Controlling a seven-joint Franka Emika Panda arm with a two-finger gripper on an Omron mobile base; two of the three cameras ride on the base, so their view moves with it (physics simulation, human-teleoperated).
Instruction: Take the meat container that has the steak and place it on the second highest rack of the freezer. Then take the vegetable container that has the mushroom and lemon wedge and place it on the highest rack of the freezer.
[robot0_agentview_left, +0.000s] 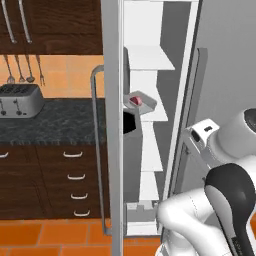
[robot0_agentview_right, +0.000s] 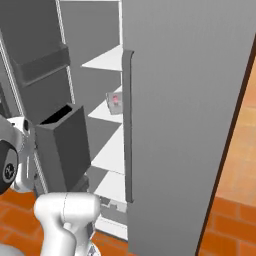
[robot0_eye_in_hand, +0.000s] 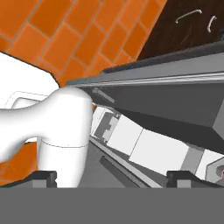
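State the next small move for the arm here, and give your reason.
Probably reach the hand toward the vegetable container. The meat container with the steak already sits on a white shelf level inside the open freezer, and the hand, fingers apart, holds nothing.

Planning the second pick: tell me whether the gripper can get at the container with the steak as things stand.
Probably yes. The freezer door stands open, and the container with the steak sits near the front edge of its shelf with nothing before it. The gripper is already high enough and would not have to rise first.
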